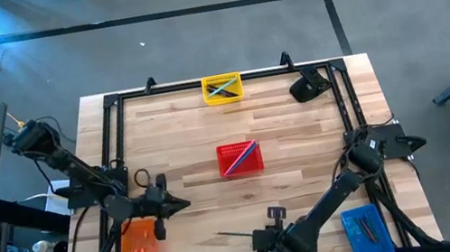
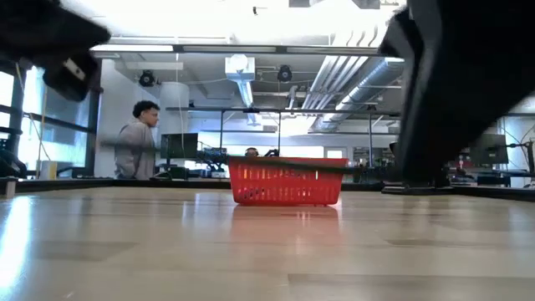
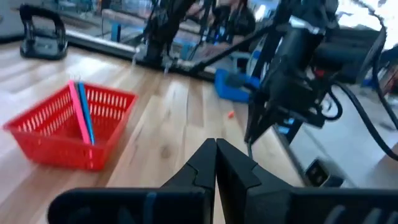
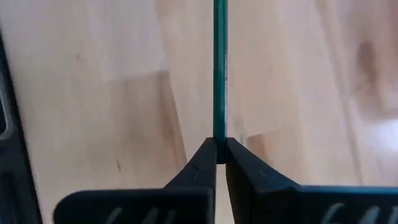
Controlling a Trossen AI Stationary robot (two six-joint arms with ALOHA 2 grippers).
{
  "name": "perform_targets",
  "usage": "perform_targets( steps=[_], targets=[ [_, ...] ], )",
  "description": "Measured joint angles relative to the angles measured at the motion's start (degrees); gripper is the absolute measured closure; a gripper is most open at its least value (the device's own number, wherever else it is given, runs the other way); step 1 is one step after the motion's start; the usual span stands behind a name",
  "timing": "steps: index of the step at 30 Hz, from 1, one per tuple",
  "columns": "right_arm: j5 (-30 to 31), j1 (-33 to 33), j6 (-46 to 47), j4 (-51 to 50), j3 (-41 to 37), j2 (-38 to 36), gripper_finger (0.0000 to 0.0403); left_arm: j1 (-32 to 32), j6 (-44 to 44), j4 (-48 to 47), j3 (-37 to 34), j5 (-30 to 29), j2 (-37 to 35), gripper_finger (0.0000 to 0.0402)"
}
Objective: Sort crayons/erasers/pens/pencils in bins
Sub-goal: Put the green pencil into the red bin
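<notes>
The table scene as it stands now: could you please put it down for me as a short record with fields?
right claw: shut on a green pencil, low over the table's near edge
left claw: shut, empty, above bare wood near the orange bin
red bin: table middle, holds a pink and a blue pencil
yellow bin: far edge, holds pencils
blue bin: near right corner, dark sticks inside
loose item: small orange bit on the wood
background: a person beyond the table

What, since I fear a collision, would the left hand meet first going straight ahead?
The left hand points across bare table toward the right arm, so it would probably meet that first. The red bin sits off to one side. Depth is unclear.
</notes>
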Motion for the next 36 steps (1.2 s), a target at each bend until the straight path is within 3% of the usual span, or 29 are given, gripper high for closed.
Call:
perform_targets(
  steps=[7, 12, 17, 24, 29, 32, 36],
  targets=[
    [9.0, 0.3, 2.6, 0.9, -0.6, -3.3, 0.0402, 0.0, 5.2, -0.8, -0.3, 1.9, -8.7, 0.0401],
    [13.4, 0.4, 5.8, 9.0, -8.5, -5.6, 0.0402, 0.0, 8.1, -3.1, -0.3, 1.9, -12.2, 0.0401],
    [13.2, -1.3, 2.4, 28.0, -19.5, -8.7, 0.0402, 0.0, 8.6, -3.6, -0.3, 1.7, -13.1, 0.04],
    [16.5, -4.4, -13.9, 62.7, -33.1, -15.6, 0.0402, 0.1, 9.9, -3.3, -0.3, -0.3, -16.1, 0.04],
    [15.3, -7.6, -25.2, 85.4, -40.3, -18.7, 0.0402, 0.1, 10.1, -3.2, -0.3, 0.8, -20.4, 0.0389],
    [11.7, -10.0, -30.7, 93.2, -41.0, -18.8, 0.0402, 0.2, 10.2, -2.8, -0.3, 2.7, -21.5, 0.0365],
    [7.1, -12.5, -36.0, 95.9, -40.1, -18.7, 0.0402, 1.4, 11.3, -2.9, 1.2, 5.1, -21.4, 0.0321]
  ],
)
